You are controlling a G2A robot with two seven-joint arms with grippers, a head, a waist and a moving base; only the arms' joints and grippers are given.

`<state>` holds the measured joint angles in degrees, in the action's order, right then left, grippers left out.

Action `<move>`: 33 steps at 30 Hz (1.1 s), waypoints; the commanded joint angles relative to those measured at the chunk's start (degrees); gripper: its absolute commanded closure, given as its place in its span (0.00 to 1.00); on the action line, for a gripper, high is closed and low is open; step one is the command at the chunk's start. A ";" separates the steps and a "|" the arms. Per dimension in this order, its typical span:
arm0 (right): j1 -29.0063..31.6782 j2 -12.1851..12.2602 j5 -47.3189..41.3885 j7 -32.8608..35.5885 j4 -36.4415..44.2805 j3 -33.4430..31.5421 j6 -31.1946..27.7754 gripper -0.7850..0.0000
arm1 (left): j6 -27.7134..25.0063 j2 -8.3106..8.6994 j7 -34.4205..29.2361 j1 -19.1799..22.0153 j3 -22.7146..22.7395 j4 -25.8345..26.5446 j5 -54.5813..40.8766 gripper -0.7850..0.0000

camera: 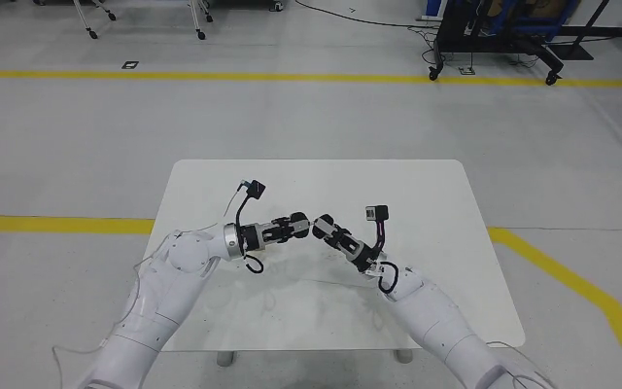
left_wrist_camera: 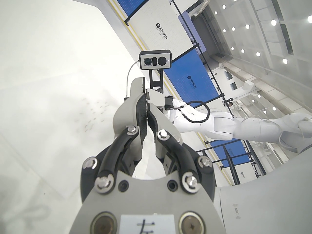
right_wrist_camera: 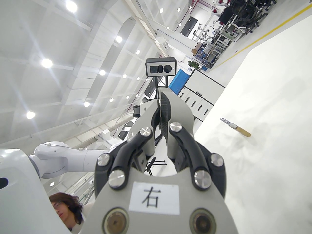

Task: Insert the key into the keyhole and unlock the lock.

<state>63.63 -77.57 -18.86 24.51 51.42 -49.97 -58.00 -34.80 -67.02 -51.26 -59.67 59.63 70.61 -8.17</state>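
Over the middle of the white table (camera: 408, 194) my two grippers meet tip to tip. My left gripper (camera: 306, 226) comes in from the left and my right gripper (camera: 318, 226) from the right. In the left wrist view my left gripper (left_wrist_camera: 145, 96) is shut, its black pads pressed together, with the other arm's fingers right beyond its tip. My right gripper (right_wrist_camera: 160, 98) is shut too. I cannot tell whether either one pinches anything. A small thing with a brass body and a silver metal end (right_wrist_camera: 235, 127), perhaps the lock, lies flat on the table, apart from both grippers.
The table's far edge and corner (right_wrist_camera: 248, 52) lie beyond the brass thing. Bare tabletop (left_wrist_camera: 48, 74) spreads beside my left gripper. A yellow floor line runs right up to the table's sides, and wheeled racks (camera: 496, 39) stand well away from the table.
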 commanded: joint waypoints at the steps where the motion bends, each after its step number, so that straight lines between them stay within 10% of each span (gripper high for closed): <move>1: 0.09 -0.08 0.12 0.23 0.09 -0.26 0.00 0.73 | 0.09 0.03 0.11 0.01 0.00 0.03 0.18 1.00; 2: 0.21 -0.13 0.05 0.49 0.30 -0.34 0.00 0.00 | 0.13 0.04 0.19 0.00 -0.01 0.06 0.25 1.00; 23: 0.27 -0.15 -0.01 0.65 0.38 -0.33 0.00 0.00 | 0.09 1.09 -4.60 1.28 3.17 -2.52 -5.16 1.00; 33: 1.17 5.53 28.59 6.95 8.67 -10.74 7.72 0.00 | -0.52 1.45 -11.50 2.39 1.25 -1.44 -2.60 1.00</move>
<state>64.17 -72.66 9.03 29.10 58.85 -59.52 -51.29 -35.20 -65.57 -62.06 -57.41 61.16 69.08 -10.85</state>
